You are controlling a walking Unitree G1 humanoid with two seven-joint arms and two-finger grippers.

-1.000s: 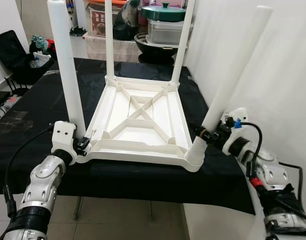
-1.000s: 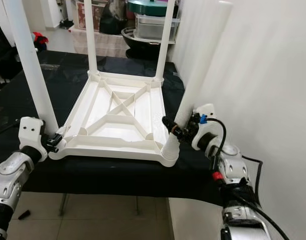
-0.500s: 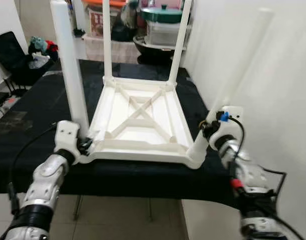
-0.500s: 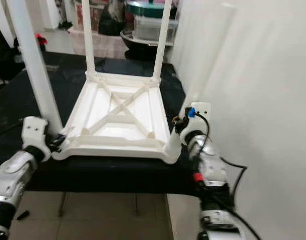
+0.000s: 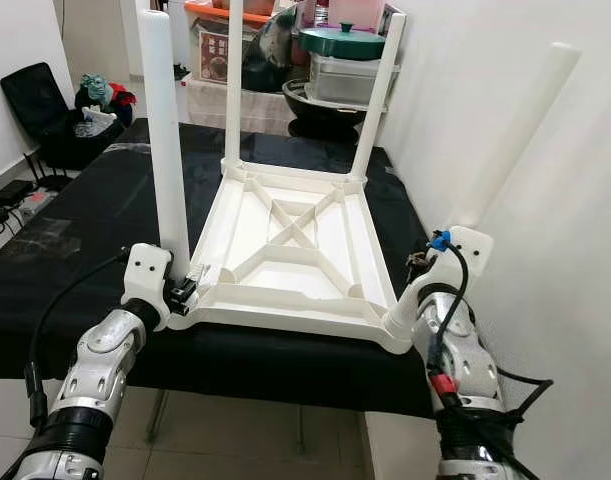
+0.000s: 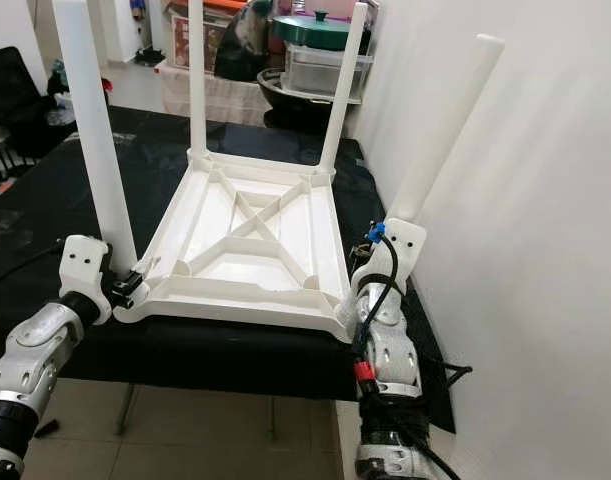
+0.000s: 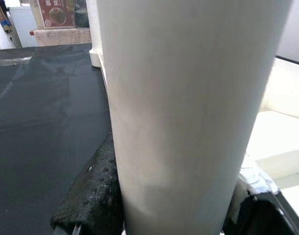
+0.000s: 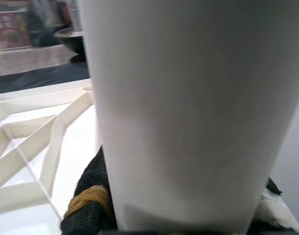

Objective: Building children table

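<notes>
A black chair [image 5: 37, 110] stands at the far left, beside the desk [image 5: 75, 230], which is covered in black cloth. On the desk lies a white children's table [image 5: 290, 250], upside down, its underside ribs forming a cross.

At the near left corner, the left gripper [image 5: 178, 295] has its jaws pinching the base of the near left leg [image 5: 167, 140], which stands upright. In the left wrist view that leg [image 7: 188, 112] rises between the black padded fingers [image 7: 93, 196].

Two more legs stand upright at the far corners: the far left leg [image 5: 233, 80] and the far right leg [image 5: 379, 95].

At the near right corner, the right gripper [image 6: 370, 250] has its jaws clamped on the near right leg [image 6: 440, 130] low down. This leg tilts to the right, toward the white wall [image 5: 545, 200], with its foot at the corner socket [image 5: 397, 322].

Beyond the far edge of the desk sit stacked containers, one with a green lid [image 5: 345, 42].
</notes>
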